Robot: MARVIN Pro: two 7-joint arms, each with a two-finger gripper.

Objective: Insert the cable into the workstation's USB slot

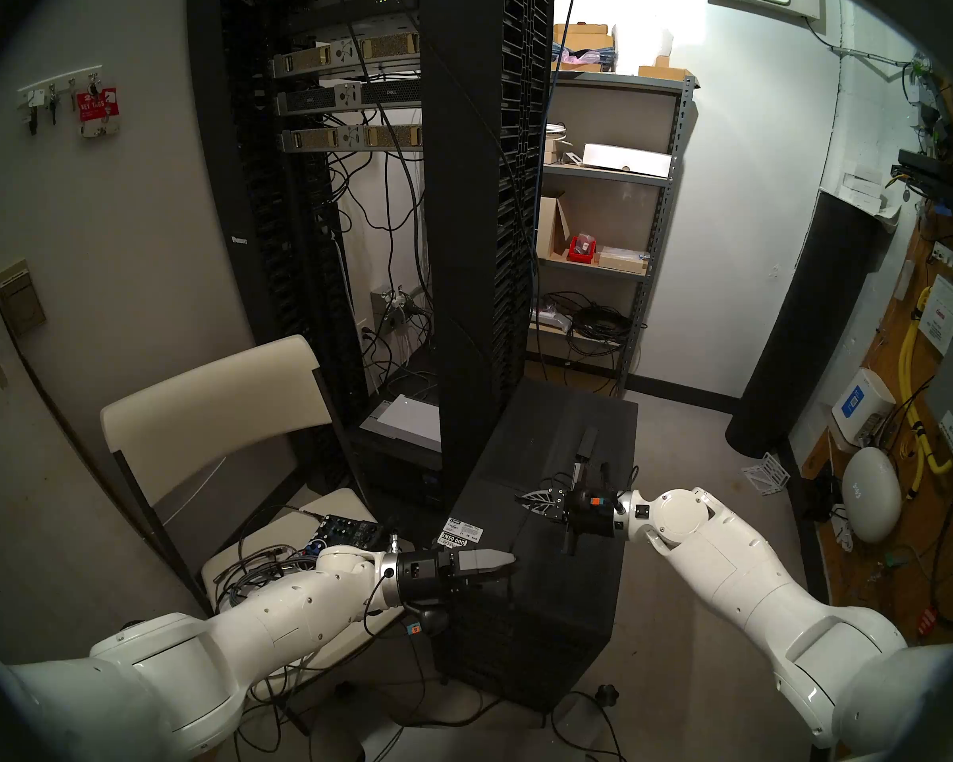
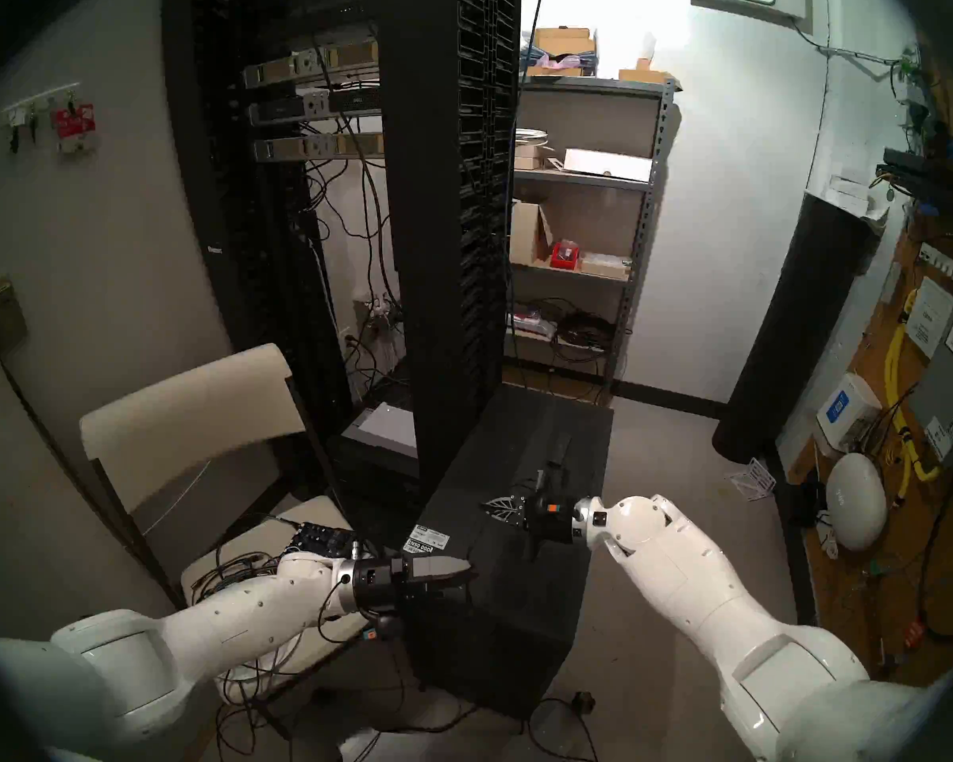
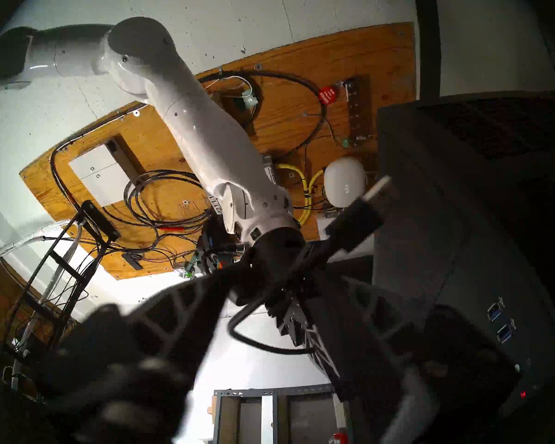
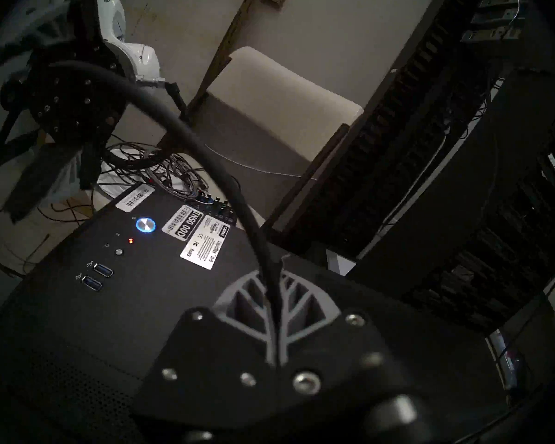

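Observation:
The workstation (image 1: 562, 579) is a black tower on the floor with white barcode stickers (image 4: 186, 224) on top. On the same top panel are a blue-lit button, a small red light and two blue USB slots (image 4: 101, 270). My right gripper (image 1: 524, 499) hovers over the top, shut on the black cable (image 4: 205, 151). From there the cable arcs up and over to my left gripper (image 1: 510, 567) at the tower's front top edge. The left fingers stand somewhat apart, with a loop of cable (image 3: 253, 340) between them. I can make out the cable's plug.
The tall black server rack (image 1: 463, 194) rises just behind the tower. A cream folding chair (image 1: 216, 414) on the left carries tangled wires and a small mixer (image 1: 348, 530). At the back are metal shelves (image 1: 601, 222), with a black cylinder (image 1: 804, 332) on the right.

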